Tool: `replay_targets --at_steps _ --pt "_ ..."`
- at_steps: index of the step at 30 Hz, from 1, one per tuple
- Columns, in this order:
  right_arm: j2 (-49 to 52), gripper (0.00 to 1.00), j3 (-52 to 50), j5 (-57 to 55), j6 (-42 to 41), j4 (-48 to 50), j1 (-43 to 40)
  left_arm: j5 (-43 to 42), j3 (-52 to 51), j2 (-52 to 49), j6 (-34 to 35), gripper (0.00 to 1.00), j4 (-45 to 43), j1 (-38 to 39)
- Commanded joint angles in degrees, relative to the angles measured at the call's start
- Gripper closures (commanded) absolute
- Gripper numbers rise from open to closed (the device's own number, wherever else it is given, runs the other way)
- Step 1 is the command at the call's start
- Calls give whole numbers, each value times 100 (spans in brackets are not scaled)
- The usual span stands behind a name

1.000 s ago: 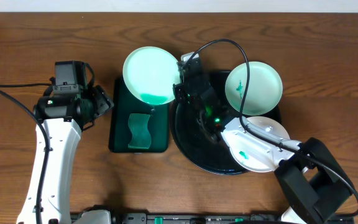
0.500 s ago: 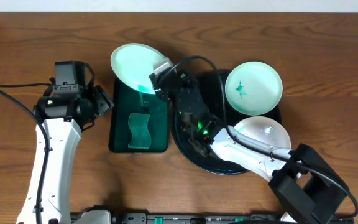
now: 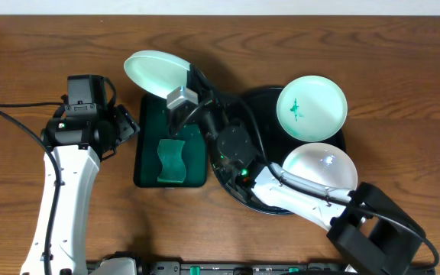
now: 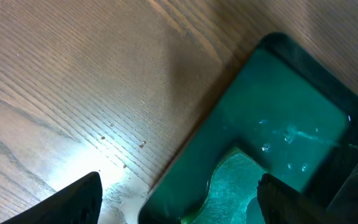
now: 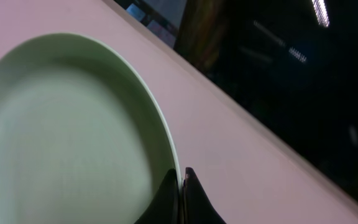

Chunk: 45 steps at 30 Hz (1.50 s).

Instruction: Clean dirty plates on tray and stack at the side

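While the right gripper (image 3: 180, 93) pinches a tilted plate (image 3: 155, 70) at top centre overhead, two more sit on the tray (image 3: 221, 177). Left wrist: left gripper (image 4: 179, 199) gaping, empty, beside the green tray (image 4: 291, 118). Right wrist: thin rim pinch, so I'd level it slowly.

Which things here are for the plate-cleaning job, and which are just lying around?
For the job: lifted plate, in the right pincer; smeared plate and third plate on the black tray.
Also for the job: small green tray, green sponge on it (maybe for wiping).
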State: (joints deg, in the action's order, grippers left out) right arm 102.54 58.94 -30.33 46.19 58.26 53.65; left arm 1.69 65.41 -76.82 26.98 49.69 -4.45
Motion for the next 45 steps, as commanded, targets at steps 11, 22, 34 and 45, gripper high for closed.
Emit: replay_targets --at_steps 11,22,34,45 --pt "-11 99 33 -118 1069 481 227 33 46 9 -17 20 20 -26" --pt "-11 99 33 -166 1067 476 234 33 46 9 -17 20 22 -26" --pt "-11 99 33 -243 1060 472 234 33 46 9 -17 20 20 -26" --pt "-9 99 33 -944 -254 -85 175 33 46 9 -17 20 20 -26"
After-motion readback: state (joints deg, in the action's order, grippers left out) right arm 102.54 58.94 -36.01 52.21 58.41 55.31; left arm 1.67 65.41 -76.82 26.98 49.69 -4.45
